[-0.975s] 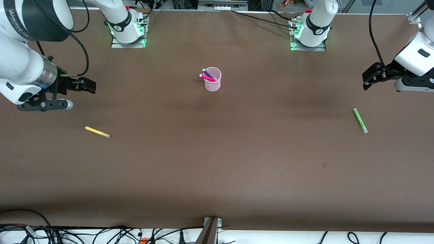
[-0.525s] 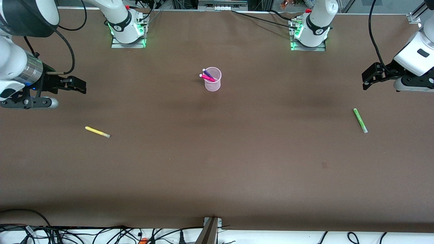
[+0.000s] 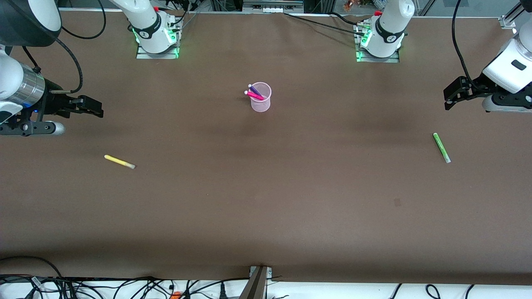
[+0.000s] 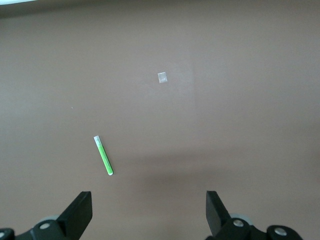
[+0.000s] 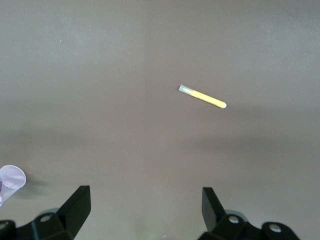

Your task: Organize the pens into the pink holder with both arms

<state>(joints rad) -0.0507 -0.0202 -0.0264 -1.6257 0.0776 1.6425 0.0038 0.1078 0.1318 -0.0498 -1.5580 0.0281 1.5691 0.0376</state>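
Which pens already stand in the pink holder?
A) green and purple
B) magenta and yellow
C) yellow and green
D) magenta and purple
D: the magenta pen and purple pen lean in the pink holder, while the yellow pen and green pen lie on the table.

Brown bench [image 3: 266,199] w/ pink holder [image 3: 261,102] mid, yellow pen [image 3: 119,161] toward right arm's end, green pen [image 3: 441,147] toward left arm's end; both nearer the front camera than holder.

The front view looks down from high across the table [image 3: 266,199] toward the bases — each wrist view faces straight down from well above, sharing its brown top
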